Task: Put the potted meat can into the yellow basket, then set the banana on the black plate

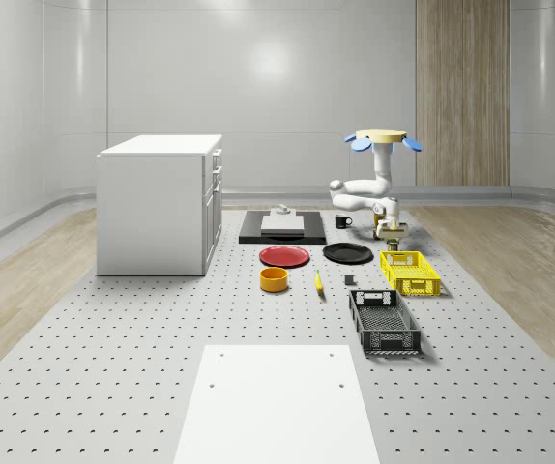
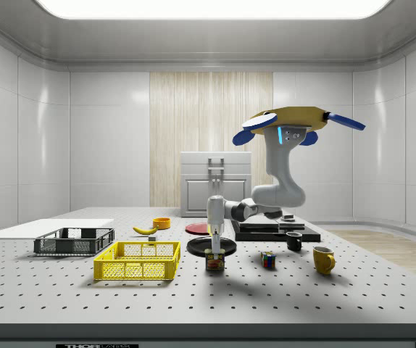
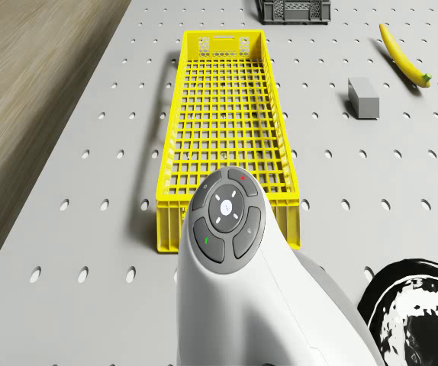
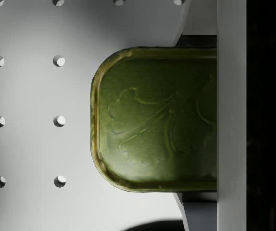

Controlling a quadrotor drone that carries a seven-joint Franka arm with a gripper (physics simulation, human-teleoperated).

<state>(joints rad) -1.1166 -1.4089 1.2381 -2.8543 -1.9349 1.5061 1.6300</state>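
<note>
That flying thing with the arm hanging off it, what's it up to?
The drone hovers above the perforated table and reaches its arm down to the potted meat can, which stands on the table beside the yellow basket. The gripper is right at the can's top. The banana lies apart from the black plate.

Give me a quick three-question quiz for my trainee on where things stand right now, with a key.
1. True or false: the potted meat can already lies in the yellow basket.
2. Where is the banana? A in the yellow basket; B on the table; C in the gripper.
3. Fill in: the drone hovers over the table, with the gripper down at the ____.
Key: 1 false; 2 B; 3 potted meat can.
</note>
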